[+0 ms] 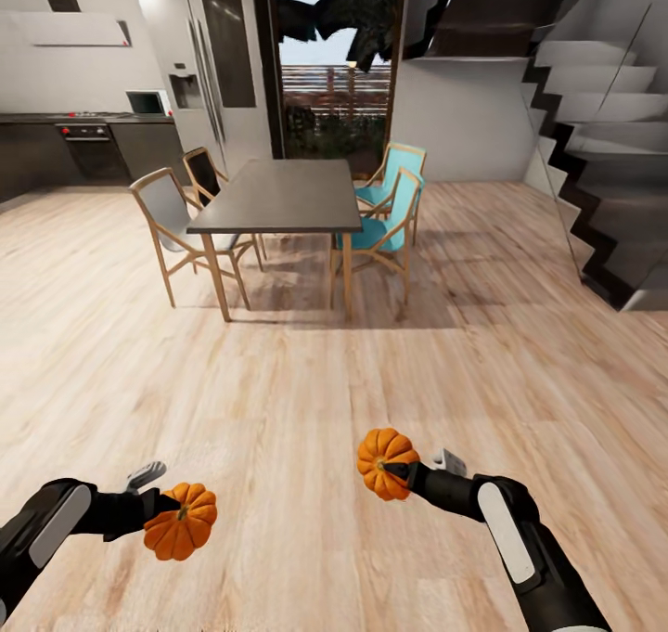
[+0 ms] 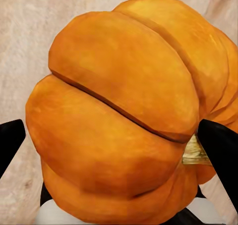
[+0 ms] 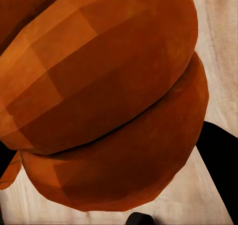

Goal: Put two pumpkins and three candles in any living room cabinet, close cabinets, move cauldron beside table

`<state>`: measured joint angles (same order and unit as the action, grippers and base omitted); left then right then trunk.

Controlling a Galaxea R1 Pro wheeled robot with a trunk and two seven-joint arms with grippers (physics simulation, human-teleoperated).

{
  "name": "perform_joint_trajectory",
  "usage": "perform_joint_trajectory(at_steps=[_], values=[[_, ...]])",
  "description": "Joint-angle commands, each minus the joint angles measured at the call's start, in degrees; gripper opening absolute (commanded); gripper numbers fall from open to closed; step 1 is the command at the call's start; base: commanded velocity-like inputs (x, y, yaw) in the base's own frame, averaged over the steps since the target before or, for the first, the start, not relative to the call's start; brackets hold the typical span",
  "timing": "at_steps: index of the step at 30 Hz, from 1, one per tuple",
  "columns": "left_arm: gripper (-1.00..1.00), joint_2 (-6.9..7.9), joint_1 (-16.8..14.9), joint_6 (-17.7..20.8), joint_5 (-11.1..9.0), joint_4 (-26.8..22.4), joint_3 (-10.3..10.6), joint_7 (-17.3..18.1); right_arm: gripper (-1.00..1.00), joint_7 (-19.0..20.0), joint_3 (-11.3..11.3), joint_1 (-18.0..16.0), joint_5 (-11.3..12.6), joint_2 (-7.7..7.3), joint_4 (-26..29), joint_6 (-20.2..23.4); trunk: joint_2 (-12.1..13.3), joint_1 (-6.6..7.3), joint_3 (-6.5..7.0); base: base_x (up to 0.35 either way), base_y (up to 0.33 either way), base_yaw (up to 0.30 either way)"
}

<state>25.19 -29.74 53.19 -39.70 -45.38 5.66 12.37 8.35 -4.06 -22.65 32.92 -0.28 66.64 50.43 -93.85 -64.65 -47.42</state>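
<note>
now – left gripper clamps a pumpkin | right gripper clamps the other pumpkin

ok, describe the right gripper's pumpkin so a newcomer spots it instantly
Start at the dark dining table, then come down the bare wood floor toward the robot's arms. The pumpkin is the orange ribbed ball clamped in the right gripper, higher in view than its twin in the left gripper.
</note>
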Motion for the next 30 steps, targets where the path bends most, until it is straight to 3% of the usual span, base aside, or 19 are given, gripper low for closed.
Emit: perform_joint_trajectory(at_steps=[1,10,13,16,19,22,25,28,30], values=[[-1.00,0.04,-0.1,0.1,0.2,0.0,0.1,0.5,-1.00,0.6,-0.1,0.0,0.1,0.01,0.0,-0.1,0.4,0.23,0.14,0.000,0.000,0.290],[-1.00,0.04,-0.1,0.0,0.3,0.0,0.1,-0.1,-1.00,0.7,0.0,0.0,-0.5,-0.07,0.0,-2.8,4.0,2.21,1.76,0.000,0.000,0.290],[-1.00,-0.44,-0.1,-1.7,0.2,0.1,0.2,-3.8,-1.00,0.7,-0.1,0.1,-0.7,-0.13,-0.1,-3.7,5.2,2.87,2.30,0.000,0.000,0.291],[-1.00,-2.71,-0.1,-5.1,0.1,1.7,0.3,-11.3,-1.00,0.5,0.0,0.1,-0.7,-0.10,-1.4,-7.7,6.4,3.53,2.83,0.000,0.000,0.291],[-1.00,-6.31,-0.1,-8.6,0.1,3.3,0.4,-20.9,-1.00,0.2,0.1,0.0,-0.9,-0.13,-6.4,-12.6,7.6,4.18,3.29,0.000,0.000,0.274],[-1.00,-9.87,-0.1,-11.2,0.2,4.7,0.7,-27.4,-1.00,0.1,-0.1,0.0,-0.9,-0.71,-8.3,-13.7,8.8,4.84,3.71,0.000,0.000,0.265],[-1.00,-12.59,-0.1,-12.2,0.3,6.0,0.8,-32.5,-1.00,-0.1,-0.3,0.0,-0.9,-1.10,-9.3,-14.0,10.0,5.50,4.11,0.000,0.000,0.263],[-1.00,-13.64,-0.1,-14.5,0.3,10.2,0.8,-35.4,-1.00,-0.9,-0.1,0.0,-1.8,-1.89,-10.4,-14.1,11.2,6.16,4.51,0.000,0.000,0.262],[-1.00,-14.29,-0.1,-18.8,0.3,14.9,0.9,-36.0,-1.00,-1.4,-0.1,0.1,-5.5,-3.09,-10.9,-14.2,12.0,6.60,4.78,0.000,0.000,0.260]])
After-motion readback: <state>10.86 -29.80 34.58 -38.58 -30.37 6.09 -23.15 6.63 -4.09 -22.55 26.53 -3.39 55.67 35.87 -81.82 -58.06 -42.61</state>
